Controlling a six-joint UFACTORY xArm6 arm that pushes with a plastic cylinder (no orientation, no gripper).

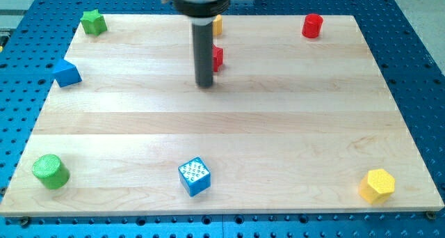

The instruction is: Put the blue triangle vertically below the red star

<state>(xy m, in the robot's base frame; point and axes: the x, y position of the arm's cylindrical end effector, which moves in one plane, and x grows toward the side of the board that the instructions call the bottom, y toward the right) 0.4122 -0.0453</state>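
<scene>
1. Centrally, near the view's top: my tip (204,84), a bare dark rod with no jaws to part or close, clamped on nothing.
2. Just right of the rod, partly hidden behind it: red star (217,58), shape hard to confirm; whether touching the rod, could not tell.
3. Well apart, at the board's left edge: blue triangle (67,72), one corner at or slightly past the rim of the wooden board (278,127).
4. Above the red star, close to the top edge and half hidden by the rod: yellow block (217,25), shape unreadable.
5. Top-left corner: green star (93,21), close to both edges.
6. Top right, just inside the top edge: red cylinder (313,26).
7. Bottom-left corner: green cylinder (50,172), near the left rim.
8. Bottom, left of centre: blue cube (195,176), near the bottom edge.
9. Bottom-right corner: yellow hexagonal block (377,185).
10. Broad bare wood below the red star, from the tip down to the blue cube, and across the whole middle band.
</scene>
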